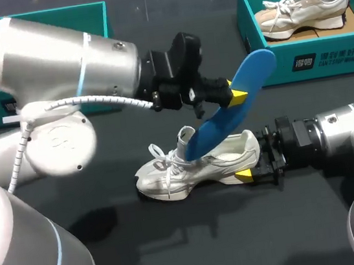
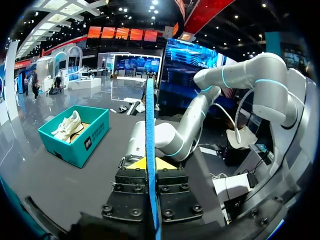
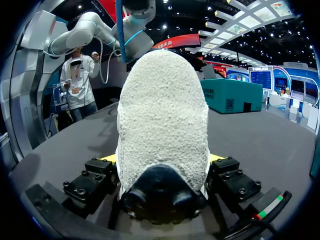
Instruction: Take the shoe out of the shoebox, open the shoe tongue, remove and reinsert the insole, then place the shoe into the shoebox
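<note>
1. The shoe [image 1: 198, 165] is clamped at the heel by the right gripper [image 1: 253, 162], mid-table.
2. The insole [image 1: 226, 109], lower end above the shoe, is pinched by the left gripper [image 1: 236, 93].
3. The shoebox [image 1: 325, 64] is set far right, well apart.

insole [image 1: 256, 66]: blue, matt, foam-like, smooth face
shoe [image 1: 194, 166]: white cloth, heel looking nubbly and rough
shoebox [image 1: 331, 60]: teal card, matt
table [image 1: 178, 237]: dark, faint sheen
left arm [image 1: 56, 57]: smooth glossy silver shell
</note>
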Controlling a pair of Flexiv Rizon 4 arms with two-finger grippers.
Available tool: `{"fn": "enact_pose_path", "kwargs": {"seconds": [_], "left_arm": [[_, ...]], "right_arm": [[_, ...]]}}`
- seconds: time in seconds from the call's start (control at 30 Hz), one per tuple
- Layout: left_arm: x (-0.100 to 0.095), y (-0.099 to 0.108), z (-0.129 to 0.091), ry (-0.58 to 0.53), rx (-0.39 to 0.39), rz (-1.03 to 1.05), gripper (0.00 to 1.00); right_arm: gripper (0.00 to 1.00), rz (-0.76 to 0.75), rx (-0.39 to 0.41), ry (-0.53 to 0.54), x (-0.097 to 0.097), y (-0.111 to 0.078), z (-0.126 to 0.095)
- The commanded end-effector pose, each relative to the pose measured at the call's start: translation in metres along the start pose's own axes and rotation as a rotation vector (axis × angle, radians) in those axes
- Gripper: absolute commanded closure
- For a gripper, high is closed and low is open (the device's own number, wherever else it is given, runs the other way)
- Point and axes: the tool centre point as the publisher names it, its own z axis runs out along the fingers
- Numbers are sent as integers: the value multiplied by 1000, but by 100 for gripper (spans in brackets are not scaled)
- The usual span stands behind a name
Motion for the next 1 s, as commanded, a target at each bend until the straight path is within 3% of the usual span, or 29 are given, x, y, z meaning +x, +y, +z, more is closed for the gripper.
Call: {"fn": "enact_pose_path", "kwargs": {"seconds": [0.03, 0.13, 0.3, 0.43, 0.8, 1.0], "left_arm": [[1, 7, -27, 7, 56, 3, 100], [1, 7, -27, 7, 56, 3, 100], [11, 1, -56, 10, 205, -55, 100], [34, -10, -93, 121, 310, -142, 100], [34, -10, -93, 121, 310, -142, 100], [51, -10, -109, 86, 399, -163, 100]], "right_arm": [[100, 1, 4, -1, 2, 1, 1], [100, 1, 4, -1, 2, 1, 1], [100, 1, 4, -1, 2, 1, 1], [100, 1, 4, -1, 2, 1, 1], [100, 1, 4, -1, 2, 1, 1], [100, 1, 4, -1, 2, 1, 1]]}}
